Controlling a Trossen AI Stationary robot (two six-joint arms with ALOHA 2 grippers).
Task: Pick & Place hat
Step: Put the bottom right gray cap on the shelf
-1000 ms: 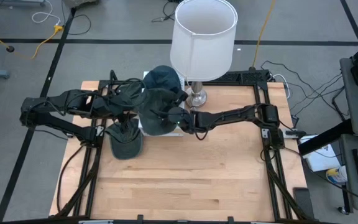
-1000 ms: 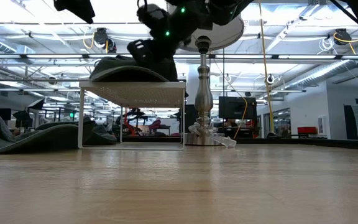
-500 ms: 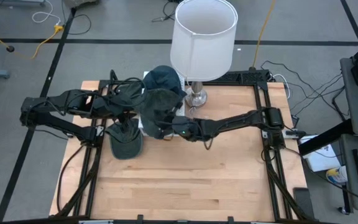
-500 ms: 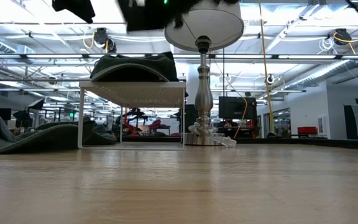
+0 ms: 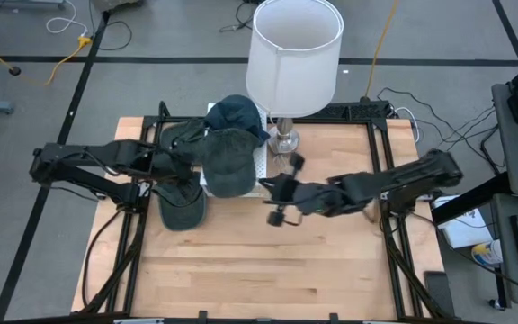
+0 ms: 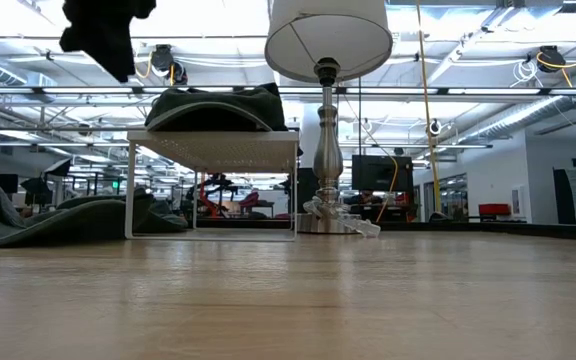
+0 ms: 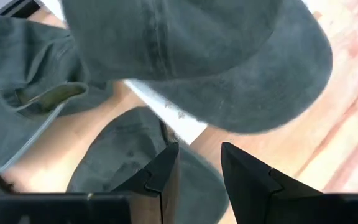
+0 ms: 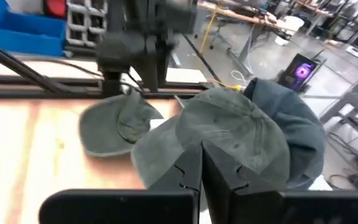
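Note:
A dark green hat (image 5: 229, 160) lies crown up on the white rack (image 6: 213, 150), with a blue hat (image 5: 238, 113) behind it. A second green hat (image 5: 181, 203) lies on the table left of the rack, and a third (image 5: 182, 135) lies farther back. My left gripper (image 7: 197, 158) hangs open just above the near green hat (image 7: 126, 165), pointing steeply down, with nothing between its fingers. My right gripper (image 5: 275, 203) is shut and holds nothing. It floats right of the rack and points at the hat on the rack (image 8: 229, 134).
A lamp with a white shade (image 5: 293, 54) stands on a metal base (image 5: 284, 139) to the right of the rack. The bare wooden table (image 5: 268, 261) stretches toward the near edge. Black frame rails (image 5: 394, 243) run along the table's left and right sides.
My right gripper has drawn back from the hat on the rack, rising and swinging toward the table's right and near side, still shut. The hat has stayed on the rack. My left gripper has sunk toward the green hat on the table and has rolled at the wrist.

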